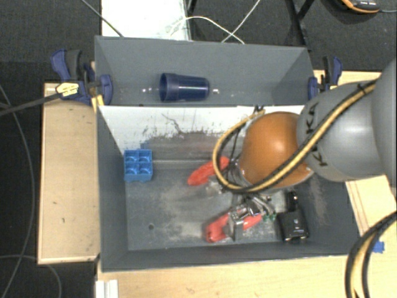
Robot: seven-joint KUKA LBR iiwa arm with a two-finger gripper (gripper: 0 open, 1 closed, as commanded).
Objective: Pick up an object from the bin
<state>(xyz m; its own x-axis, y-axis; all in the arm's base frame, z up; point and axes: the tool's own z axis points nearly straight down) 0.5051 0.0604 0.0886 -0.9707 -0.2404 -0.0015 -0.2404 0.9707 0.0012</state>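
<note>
Far left of the grey bin (111,197), on its floor: blue studded block (138,165), alone, close to the left wall. Up against the back wall, left of centre: dark blue cup (183,87), lying on its side. Mid-floor: red-orange piece (200,175), right end tucked under the wrist's orange cover (273,148). Near the front wall, right of centre: second red piece (216,230), elongated, flat on the floor.

Claw (240,219) down low at the middle of this second red piece, touching or very nearly so, with red showing on both sides of the metal. Apart, together or clamped: cannot tell. Just right of the claw: black boxy item (293,223), near the red piece but apart from it.

Progress, as a judgement:
- Approach and descent look complete.
- Grasp unconfirmed.
- Lift not yet done: red piece apparently resting on the floor.
- Left to do: secure the grip and raise clear of the bin.
</note>
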